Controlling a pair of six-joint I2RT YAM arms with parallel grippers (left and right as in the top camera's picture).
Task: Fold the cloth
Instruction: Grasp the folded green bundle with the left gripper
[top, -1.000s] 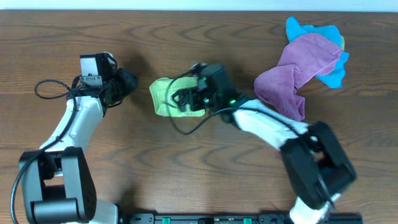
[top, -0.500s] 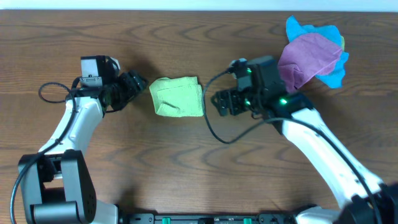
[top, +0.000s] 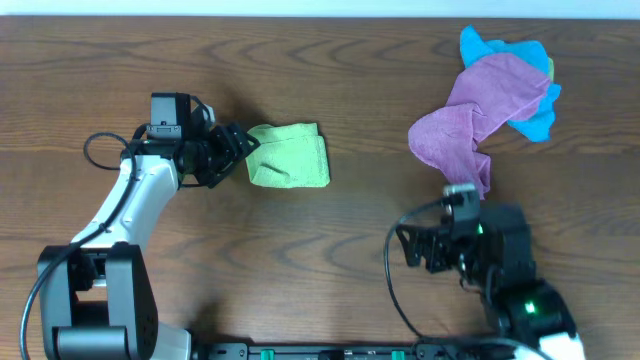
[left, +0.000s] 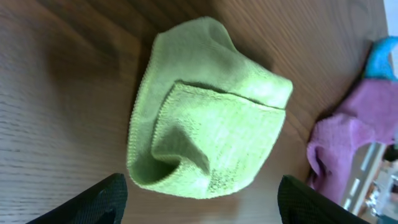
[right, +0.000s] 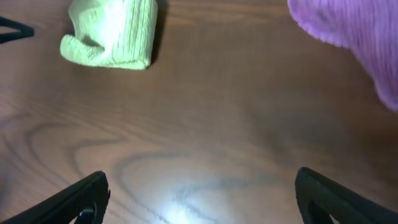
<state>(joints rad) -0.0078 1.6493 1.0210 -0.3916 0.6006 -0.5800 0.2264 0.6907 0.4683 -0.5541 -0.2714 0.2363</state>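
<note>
The lime-green cloth (top: 290, 156) lies folded into a small thick rectangle on the wooden table, left of centre. It also shows in the left wrist view (left: 208, 143) and far off in the right wrist view (right: 112, 34). Its white tag is not visible. My left gripper (top: 238, 152) is open, right at the cloth's left edge, with the fingers (left: 199, 202) spread wide on either side of its near edge. My right gripper (top: 412, 250) is open and empty over bare table at the front right, well away from the cloth (right: 199, 199).
A purple cloth (top: 475, 115) lies crumpled at the back right over a bright blue cloth (top: 500, 50). The purple cloth also shows in the right wrist view (right: 354, 31) and the left wrist view (left: 339, 149). The table's far edge runs along the top.
My right gripper has moved away from the green cloth and pulled back right and toward the front. My left gripper has moved right, up to the cloth's left edge.
</note>
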